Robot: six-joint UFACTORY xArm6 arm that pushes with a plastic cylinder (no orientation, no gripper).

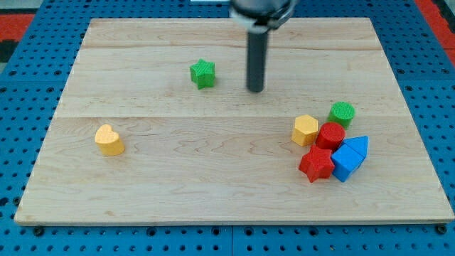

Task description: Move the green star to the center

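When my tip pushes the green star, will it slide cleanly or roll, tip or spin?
The green star sits low and flat on the wooden board, so it will probably slide, not roll or tip. Its points may make it spin off an off-centre push. My tip stands to its right in the view, apart.

Layout of blocks and tip on the wooden board (213,192)

The green star (202,73) is placed toward the view's top, left of my tip (255,89), apart from it. The yellow heart (109,139) lies alone at the left. At the right are clustered the yellow hexagon (306,130), green cylinder (342,112), red cylinder (330,135), red star (316,164), blue cube (346,163) and blue triangle (359,146).
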